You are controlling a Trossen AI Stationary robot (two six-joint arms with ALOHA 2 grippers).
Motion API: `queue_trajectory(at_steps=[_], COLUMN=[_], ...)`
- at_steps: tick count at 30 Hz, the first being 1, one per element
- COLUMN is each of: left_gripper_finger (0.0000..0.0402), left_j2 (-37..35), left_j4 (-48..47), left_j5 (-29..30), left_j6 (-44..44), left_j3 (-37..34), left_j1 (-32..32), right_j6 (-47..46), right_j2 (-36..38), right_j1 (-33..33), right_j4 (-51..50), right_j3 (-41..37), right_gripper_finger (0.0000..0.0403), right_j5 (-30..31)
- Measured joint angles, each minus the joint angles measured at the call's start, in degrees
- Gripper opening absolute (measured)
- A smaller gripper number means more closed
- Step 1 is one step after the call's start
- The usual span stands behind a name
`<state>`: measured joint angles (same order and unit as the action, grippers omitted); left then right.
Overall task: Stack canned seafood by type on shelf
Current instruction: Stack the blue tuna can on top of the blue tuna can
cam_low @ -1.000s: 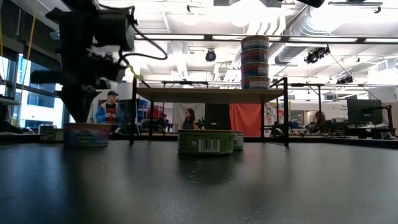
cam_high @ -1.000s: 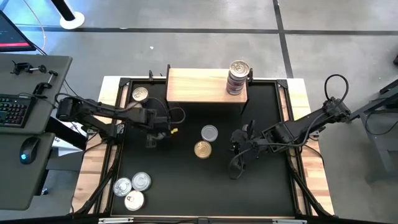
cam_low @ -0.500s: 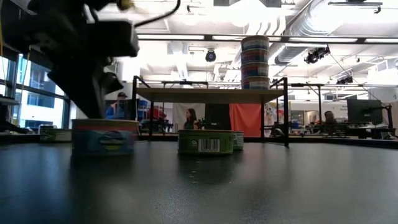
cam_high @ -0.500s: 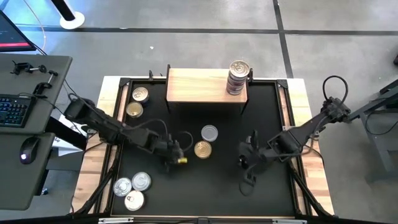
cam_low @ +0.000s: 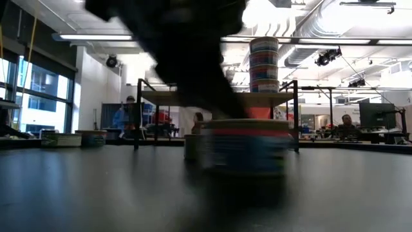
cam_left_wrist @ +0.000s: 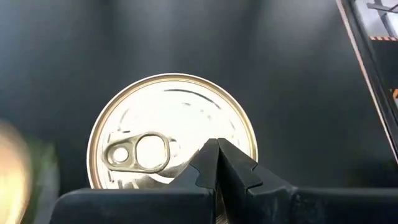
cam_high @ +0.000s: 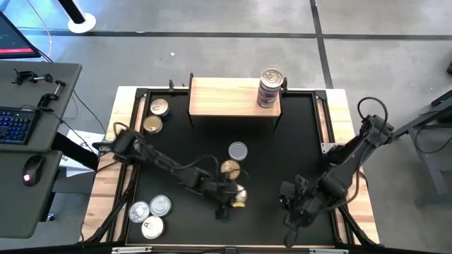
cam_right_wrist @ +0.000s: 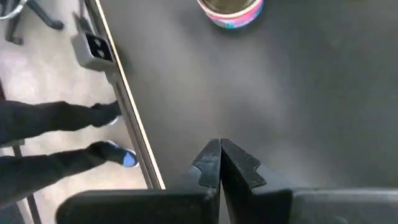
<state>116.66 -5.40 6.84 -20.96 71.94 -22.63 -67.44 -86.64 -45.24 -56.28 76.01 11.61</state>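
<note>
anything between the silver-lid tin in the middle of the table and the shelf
Nothing: in the high view only bare black tabletop lies between the silver-topped tin and the shelf. The gold-topped tin sits on its other side.

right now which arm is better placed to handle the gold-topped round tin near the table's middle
Left: the left gripper, fingers shut, sits right at the gold-topped round tin; the right gripper hangs apart over bare tabletop, also shut.

We see a grey concrete floor w/ dark seams. Grey side desk holds a keyboard & mouse. Beyond: big open hall, white ceiling w/ strip lights, ducting, tall windows. A monitor & a few people at the back, maybe at desks.
</note>
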Motion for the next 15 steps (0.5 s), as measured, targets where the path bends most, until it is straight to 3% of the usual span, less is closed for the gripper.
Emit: queue_trajectory(at_steps=[3,7,12,15], left_gripper_finger=[0.0000,0.0000,0.0000,0.0000], left_j2=[3.1,2.2,-3.0,-4.0], left_j4=[-2.1,-7.2,-11.6,-8.5], left_j5=[-1.4,-0.7,4.6,4.8], left_j6=[3.4,10.4,14.1,13.4], left_j3=[7.1,11.6,11.0,6.6], left_j1=[0.6,0.9,0.9,0.4], right_j6=[-4.4,-7.4,-1.1,5.3], right_j2=[-2.7,-6.9,-13.0,-14.8], right_j1=[-0.6,-0.1,2.9,5.3], right_j4=[-0.4,-0.9,0.9,8.4], right_j3=[0.0,0.0,0.0,-3.8], right_gripper_finger=[0.0000,0.0000,0.0000,0.0000], right_j5=[-1.9,-4.2,-8.7,-12.7])
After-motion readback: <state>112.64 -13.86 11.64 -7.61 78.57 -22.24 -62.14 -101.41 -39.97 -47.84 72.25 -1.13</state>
